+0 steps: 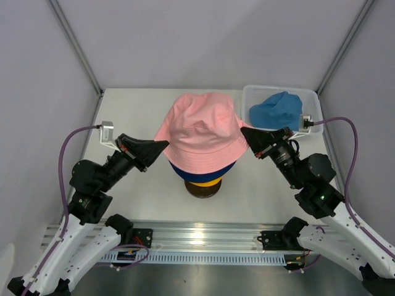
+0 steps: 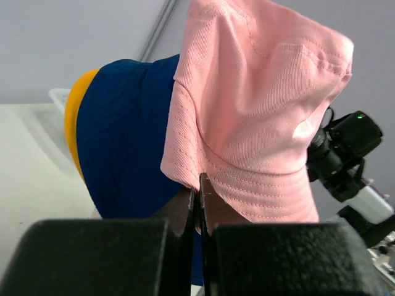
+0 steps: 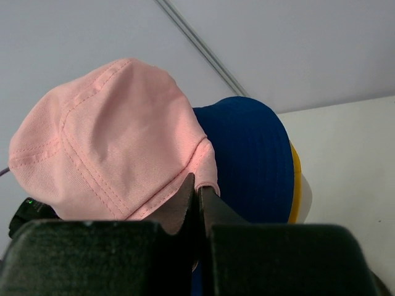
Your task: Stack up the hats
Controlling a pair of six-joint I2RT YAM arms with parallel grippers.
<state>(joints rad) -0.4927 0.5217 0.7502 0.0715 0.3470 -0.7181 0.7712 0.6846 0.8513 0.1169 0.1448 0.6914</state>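
Step in hand: seating the pink hat [image 1: 200, 126] on the stack. Left fingers [image 1: 162, 145] are closed on its brim on the left side, and right fingers [image 1: 245, 132] are closed on the brim on the opposite side. Both wrist views show the cloth pinched right at the brim edge.

The pink hat sits mid-worktop over the navy hat [image 1: 200, 171]. The yellow hat [image 1: 205, 181] is under that, all on a dark round base [image 1: 202, 191]. In the wrist views a lot of navy crown shows beside the pink one, so the pink hat looks not fully down yet.

To do it well:
- Lower both sides together and evenly, with the brim spread, so the crown slips over the navy one without folding.
- Keep the pull straight down. A sideways tug could twist the hats below or rock the base.
- The pinches are thin, so the cloth may slip if pulled hard.
- Let go only once the brims lie level.

The sky-blue hat [image 1: 276, 110] is in the white basket [image 1: 248, 94] at far right, not yet stacked, and looks like the next one.

The worktop [image 1: 136, 111] is plain off-white and matte. A metal rail [image 1: 197, 234] runs along the near edge, with the arm bases on it. The walls are pale grey, with slim metal struts [image 1: 74, 43] in the corners. A purple cable [image 1: 62, 166] loops off each arm.
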